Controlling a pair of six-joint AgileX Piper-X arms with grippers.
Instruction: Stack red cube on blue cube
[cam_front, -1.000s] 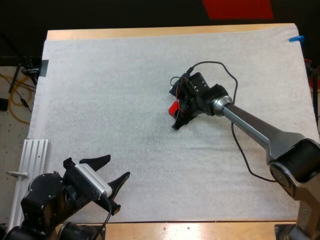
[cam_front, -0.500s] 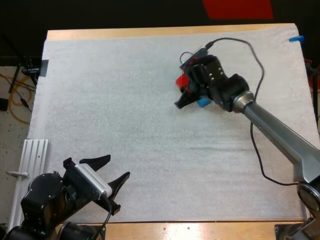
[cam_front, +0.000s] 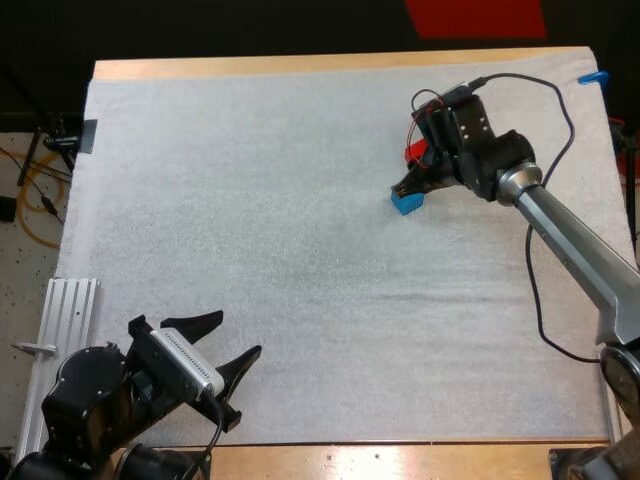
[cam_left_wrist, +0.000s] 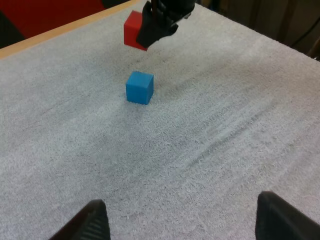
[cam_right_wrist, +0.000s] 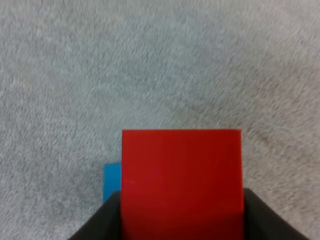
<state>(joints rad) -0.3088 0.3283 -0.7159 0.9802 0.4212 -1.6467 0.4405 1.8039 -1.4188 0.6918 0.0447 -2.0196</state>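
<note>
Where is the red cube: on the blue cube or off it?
Off. The right gripper holds the red cube in the air; mat shows between it and the blue cube.

Most of the blue cube (cam_right_wrist: 112, 180) behind the red cube (cam_right_wrist: 182, 182), itself cut off at the frame edge.

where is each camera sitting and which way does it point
High view: behind both arms, looking forward and down over the white mat; shows both arms, left gripper near, right gripper far.
Left wrist view: on the left arm, facing across the mat toward the blue cube; its own open fingers show.
Right wrist view: on the right arm, looking down; its fingers clamp the red cube.
Shared: all three show both cubes.
</note>
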